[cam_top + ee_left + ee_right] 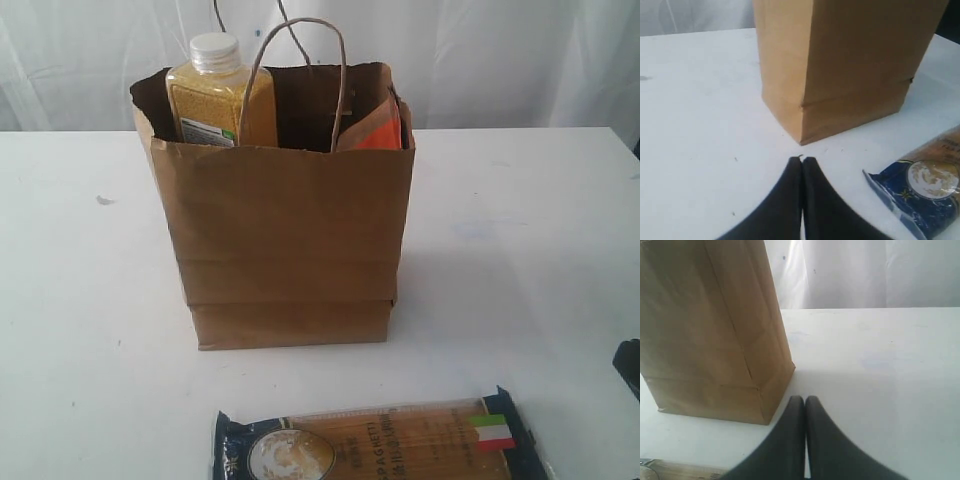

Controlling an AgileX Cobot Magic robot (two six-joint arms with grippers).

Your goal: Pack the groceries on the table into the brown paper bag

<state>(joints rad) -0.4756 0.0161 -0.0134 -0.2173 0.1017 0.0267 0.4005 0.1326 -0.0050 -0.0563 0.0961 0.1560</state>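
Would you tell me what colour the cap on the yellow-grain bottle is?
The cap is white; exterior view shows it best.

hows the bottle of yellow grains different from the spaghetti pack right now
Place: the bottle of yellow grains sits inside the brown paper bag; the spaghetti pack lies out on the table in front of it. Pose: the bottle stands upright, white cap above the rim; the pack lies flat. Look: the bottle is yellow; the pack has dark blue ends. Both are groceries for the bag.
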